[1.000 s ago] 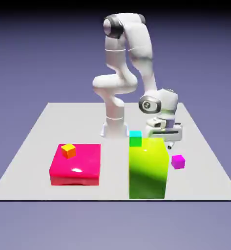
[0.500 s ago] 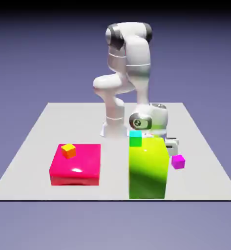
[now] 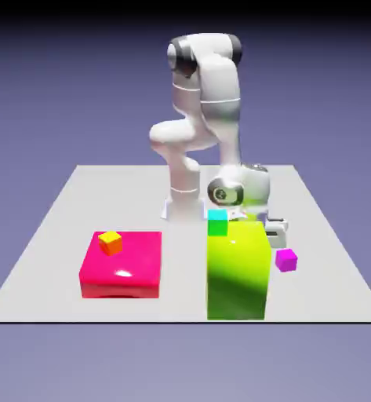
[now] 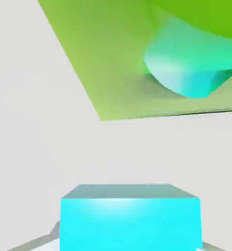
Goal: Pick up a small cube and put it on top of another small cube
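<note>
Gripping small cube (image 4: 130,218): closed end effector (image 4: 130,242)

Exterior view — raised, distant, overlooking the whole flat grey table (image 3: 55,235). Hand view — close above that table; both share the tall glossy lime block (image 3: 237,271).

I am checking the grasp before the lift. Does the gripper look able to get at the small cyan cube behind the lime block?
Probably yes: in the hand view the small cyan cube fills the space between the fingertips, and the gripper is shut. The lime block stands beside it, not between.
</note>
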